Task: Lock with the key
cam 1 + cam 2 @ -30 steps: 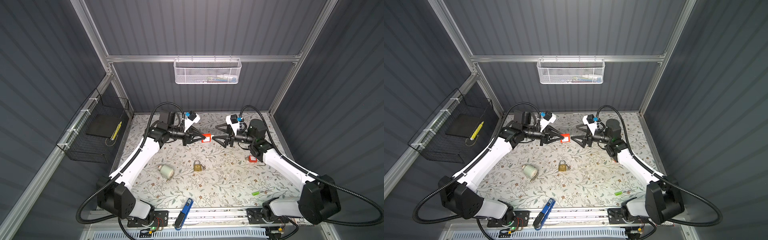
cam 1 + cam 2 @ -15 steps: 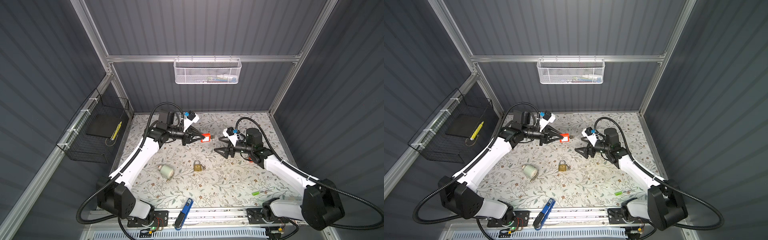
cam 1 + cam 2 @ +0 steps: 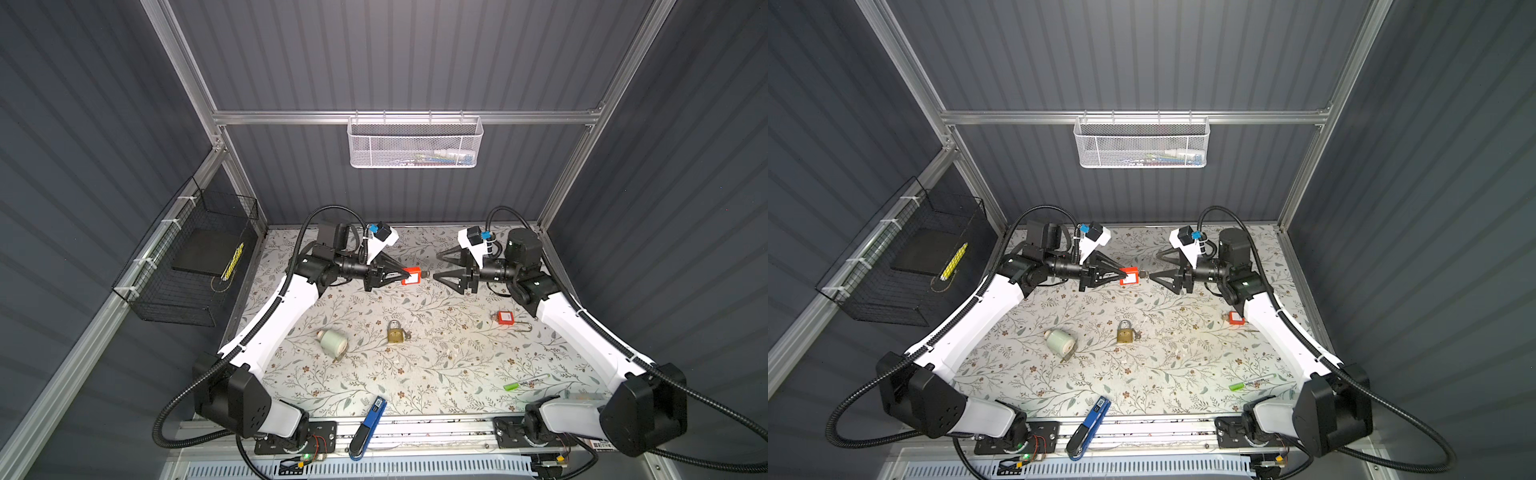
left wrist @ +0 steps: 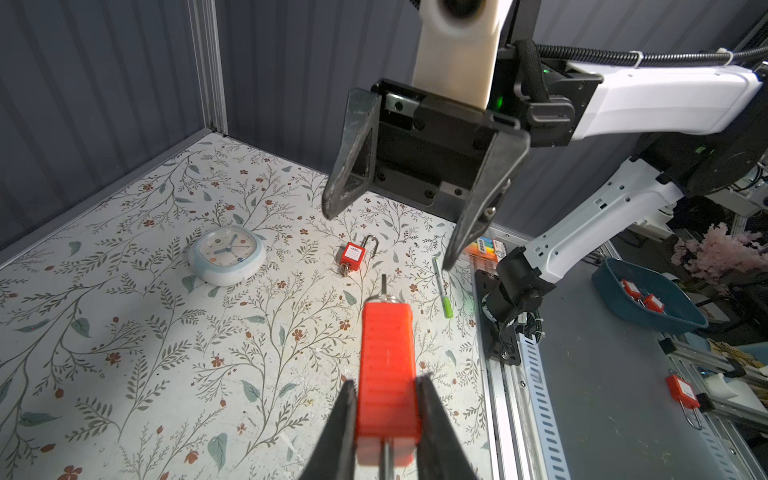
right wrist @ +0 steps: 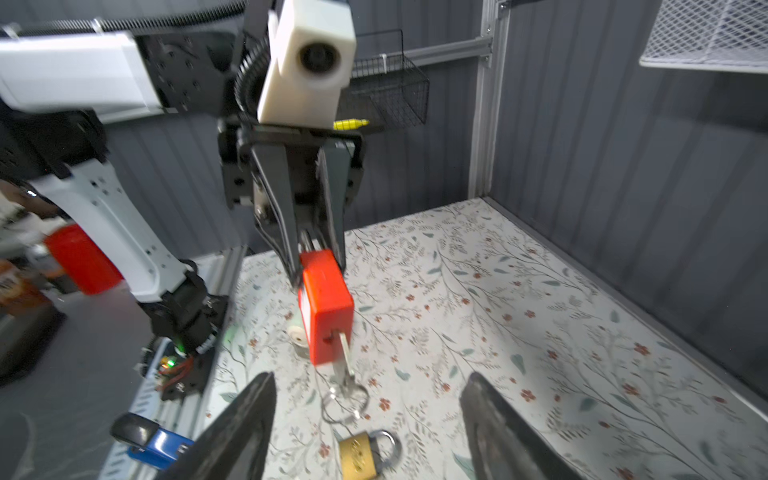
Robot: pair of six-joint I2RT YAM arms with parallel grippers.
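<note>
Above mat (image 3: pixel 415 374): left end effector (image 3: pixel 405 275) clamped on red padlock (image 3: pixel 412 276); right end effector (image 3: pixel 437 266) apart; brass padlock (image 3: pixel 395 332) below.

A robotics lab cell: aluminium frame (image 3: pixel 291 117), grey ribbed wall panels (image 3: pixel 415 54), mesh basket (image 3: pixel 413 145), floral-papered bench (image 3: pixel 436 374).

Red padlock (image 4: pixel 387 365), brass-yellow padlock (image 3: pixel 395 333), green marker (image 3: pixel 512 387); white tabletop (image 3: pixel 419 376) printed with leafy floral sprigs.

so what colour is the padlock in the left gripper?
The padlock has a bright red body; it shows best in the right wrist view.
</note>
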